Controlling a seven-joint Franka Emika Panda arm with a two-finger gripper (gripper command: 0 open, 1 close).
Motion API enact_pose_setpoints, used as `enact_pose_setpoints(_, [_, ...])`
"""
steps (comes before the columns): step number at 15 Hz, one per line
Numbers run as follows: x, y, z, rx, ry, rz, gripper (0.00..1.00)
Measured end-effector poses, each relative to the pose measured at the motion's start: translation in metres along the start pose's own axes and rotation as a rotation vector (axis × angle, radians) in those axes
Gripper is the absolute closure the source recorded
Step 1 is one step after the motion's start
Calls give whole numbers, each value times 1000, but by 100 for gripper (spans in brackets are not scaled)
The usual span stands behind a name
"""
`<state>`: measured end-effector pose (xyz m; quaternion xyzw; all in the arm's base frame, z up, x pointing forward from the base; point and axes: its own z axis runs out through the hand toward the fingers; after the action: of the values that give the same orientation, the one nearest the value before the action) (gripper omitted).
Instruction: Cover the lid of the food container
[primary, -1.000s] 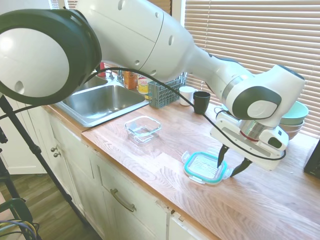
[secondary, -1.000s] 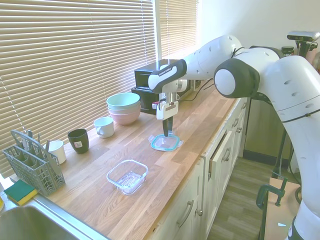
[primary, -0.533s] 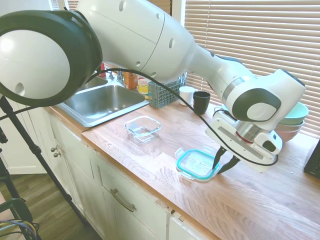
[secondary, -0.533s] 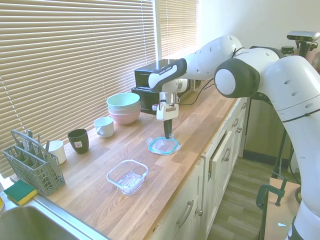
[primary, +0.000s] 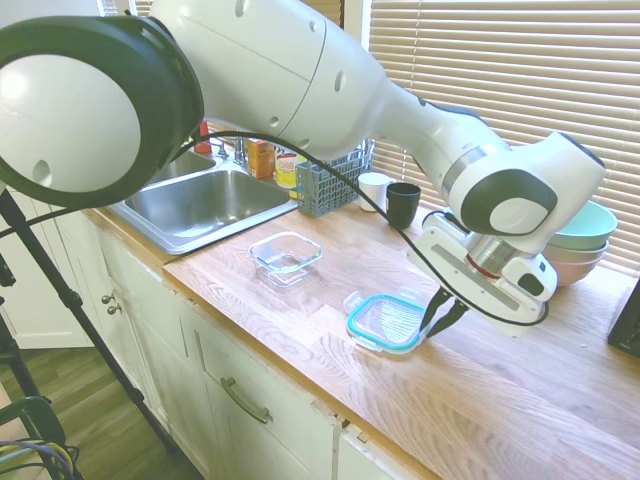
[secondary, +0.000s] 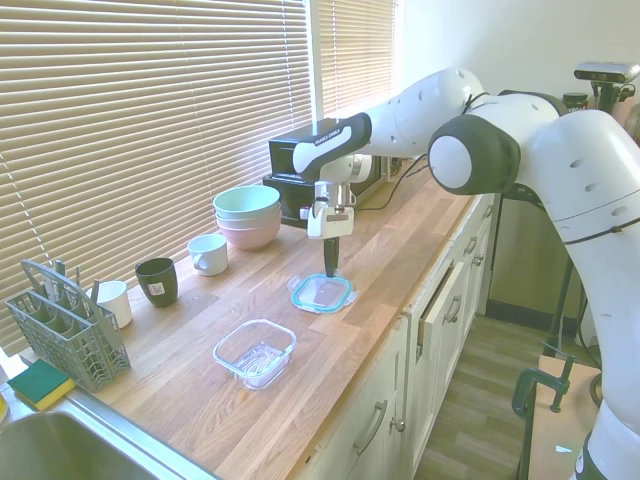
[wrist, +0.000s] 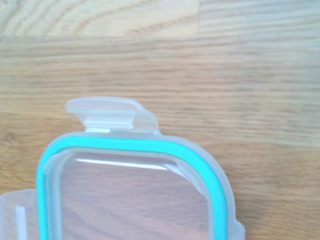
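The lid (primary: 383, 321), clear with a teal rim and snap tabs, hangs slightly tilted just above the wooden counter. My gripper (primary: 438, 313) is shut on its far edge. The second exterior view shows the gripper (secondary: 329, 270) pointing straight down onto the lid (secondary: 321, 292). Up close, the wrist view shows the lid (wrist: 135, 195) with one tab raised and wood grain beneath it. The food container (primary: 286, 257), a shallow clear glass dish, stands open on the counter toward the sink, well apart from the lid. It is the same food container (secondary: 255, 352) near the counter's front edge.
Stacked pastel bowls (secondary: 247, 215) stand by the blinds behind the arm. A dark cup (primary: 403, 203), a white cup (primary: 374, 189) and a slotted basket (primary: 330, 183) stand behind the dish. The sink (primary: 200, 200) lies beyond. A black appliance (secondary: 300, 175) sits at the counter's far end.
The gripper has shut on the lid's edge, raised it off the counter and carried it some way toward the glass dish.
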<state>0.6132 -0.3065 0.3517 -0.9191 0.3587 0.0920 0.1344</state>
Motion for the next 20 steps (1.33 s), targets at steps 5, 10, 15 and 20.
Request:
enact_pose_setpoints(5, [-74,-49,-53,-9,61,-9,100])
enact_pose_setpoints(10, [-126,-88,-59,-46,106,8,100])
enact_pose_setpoints(15, [-166,-115,-56,-68,132,10,100])
enact_pose_setpoints(20, [-200,-141,-56,-82,159,1,100])
